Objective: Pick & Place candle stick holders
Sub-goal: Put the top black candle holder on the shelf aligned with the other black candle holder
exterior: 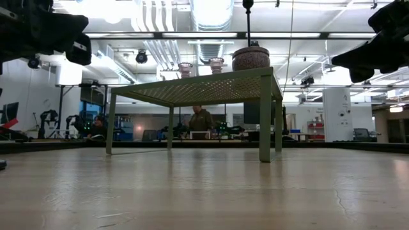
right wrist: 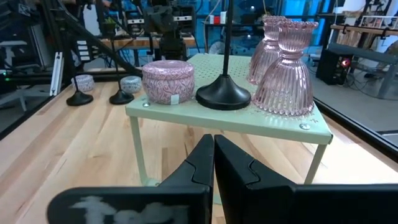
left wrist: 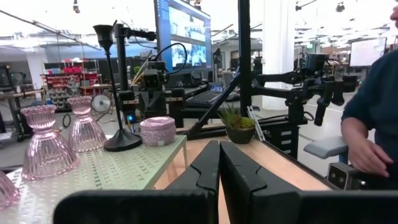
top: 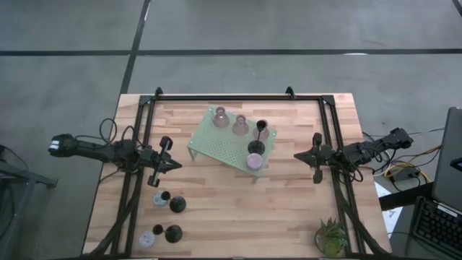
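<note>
The pale green perforated stand stands mid-table. On it are three pink glass holders, a black slim-stemmed holder and a squat lavender holder. They also show in the right wrist view: the lavender one, the black one's round base and the pink ones. Several more black and lavender holders stand on the table at the near left. My left gripper hovers left of the stand, shut and empty. My right gripper hovers right of the stand, shut and empty.
A spiky green potted plant stands at the table's near right corner. A black frame runs along the far edge and both sides. A person's arm shows beyond the table in the left wrist view. Bare wood lies in front of the stand.
</note>
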